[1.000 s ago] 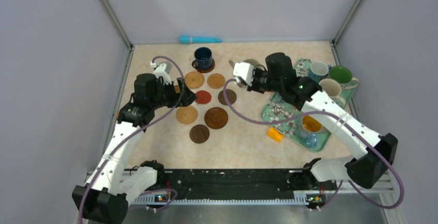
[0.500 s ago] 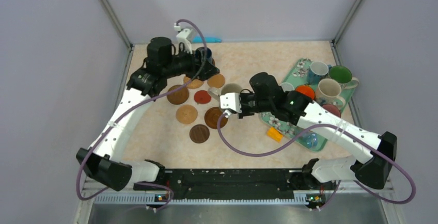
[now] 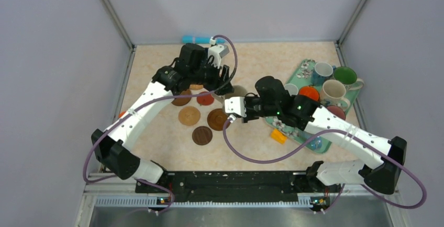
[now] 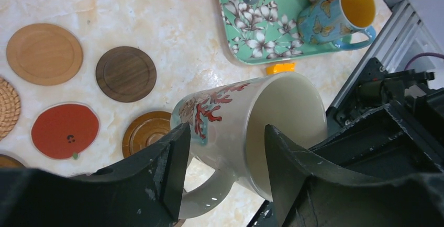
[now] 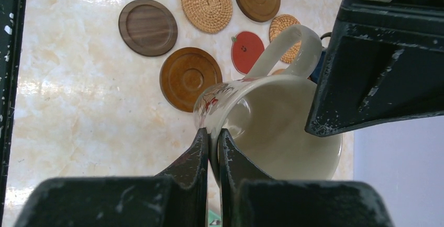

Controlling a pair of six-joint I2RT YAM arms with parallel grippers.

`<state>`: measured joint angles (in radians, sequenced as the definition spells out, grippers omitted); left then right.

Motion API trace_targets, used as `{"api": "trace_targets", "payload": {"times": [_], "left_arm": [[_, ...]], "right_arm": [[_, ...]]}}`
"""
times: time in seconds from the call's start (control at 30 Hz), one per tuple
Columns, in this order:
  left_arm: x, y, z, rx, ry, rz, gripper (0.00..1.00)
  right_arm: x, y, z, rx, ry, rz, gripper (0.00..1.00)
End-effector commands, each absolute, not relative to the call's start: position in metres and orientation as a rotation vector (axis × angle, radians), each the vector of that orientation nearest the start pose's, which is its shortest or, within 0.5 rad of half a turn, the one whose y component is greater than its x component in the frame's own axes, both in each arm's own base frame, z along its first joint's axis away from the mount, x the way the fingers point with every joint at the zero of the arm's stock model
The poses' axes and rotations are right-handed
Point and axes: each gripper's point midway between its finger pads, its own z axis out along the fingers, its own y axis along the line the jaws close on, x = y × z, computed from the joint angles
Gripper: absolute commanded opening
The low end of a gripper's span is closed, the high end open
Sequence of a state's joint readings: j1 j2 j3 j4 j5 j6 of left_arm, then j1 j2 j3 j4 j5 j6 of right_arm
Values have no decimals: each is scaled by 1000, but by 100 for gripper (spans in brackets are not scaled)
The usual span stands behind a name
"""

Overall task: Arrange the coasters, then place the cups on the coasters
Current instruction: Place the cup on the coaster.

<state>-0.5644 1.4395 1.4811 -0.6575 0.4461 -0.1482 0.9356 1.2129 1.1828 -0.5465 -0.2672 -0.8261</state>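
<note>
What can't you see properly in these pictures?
Top view: the left arm covers some coasters, so their count is hidden.
Top view: the right arm covers part of the tray.
Left wrist view: whether the left gripper touches the cream mug is unclear.
Right wrist view: the left gripper hides the mug's far side.

A cream cup with a red coral print is held tilted above the bench, its rim pinched by the right pincer. Below, a red coaster, a ridged brown coaster and a woven coaster are laid flat.
</note>
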Motion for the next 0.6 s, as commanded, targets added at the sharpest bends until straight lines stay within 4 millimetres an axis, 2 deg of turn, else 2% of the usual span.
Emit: {"api": "trace_targets", "payload": {"times": [0.0,0.2,0.33,0.43,0.57], "left_arm": [[289,-279,279,804,2125,-800,58],[284,-283,262,845,2172,-777,46],[283,-284,258,856,2184,-773,18],[282,-285,260,855,2186,-781,2],[282,-283,262,832,2194,-774,0]], "right_arm": [[214,320,314,-1597,1065,306,0],[217,322,305,-1592,1092,308,0],[219,323,299,-1584,1107,311,0],[220,324,293,-1561,1127,322,0],[219,321,283,-1528,1148,334,0]]}}
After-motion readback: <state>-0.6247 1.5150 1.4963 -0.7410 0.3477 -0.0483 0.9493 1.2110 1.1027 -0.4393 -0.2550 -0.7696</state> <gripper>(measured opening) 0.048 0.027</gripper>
